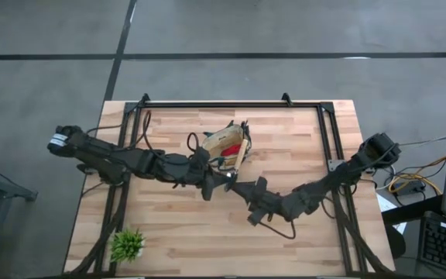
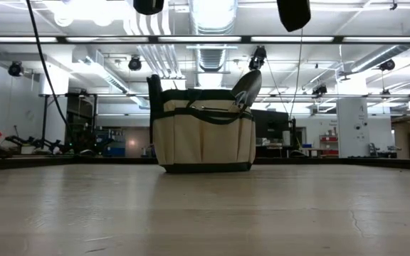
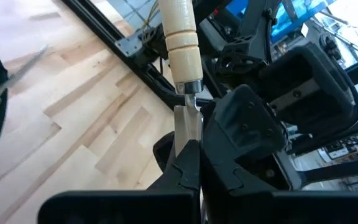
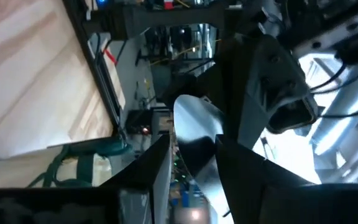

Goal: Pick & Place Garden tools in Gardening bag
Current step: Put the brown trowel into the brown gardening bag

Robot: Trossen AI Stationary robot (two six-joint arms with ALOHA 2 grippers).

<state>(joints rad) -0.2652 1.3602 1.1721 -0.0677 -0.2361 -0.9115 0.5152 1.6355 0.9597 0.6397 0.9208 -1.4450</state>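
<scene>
Trowel [image 1: 241, 154]: held above table centre, wooden handle angled over the gardening bag [image 1: 224, 144]. At centre-left, the left gripper [image 1: 221, 180] is clamped on its blade. At centre-right, the right gripper [image 1: 238, 187] straddles the silver blade, fingers [image 4: 151, 171] parted.

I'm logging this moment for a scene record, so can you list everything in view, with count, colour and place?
gardening bag: one, tan with dark trim, upright at the table's middle.
trowel: one, silver blade, pale wooden handle, held above the table beside the bag.
second trowel: one, dark blade sticking up out of the bag.
red item: one, inside the bag.
plant: one, spiky green, near table corner.
table: one, light wood.
left gripper: shut on the trowel's blade.
right gripper: fingers either side of the trowel blade.
</scene>
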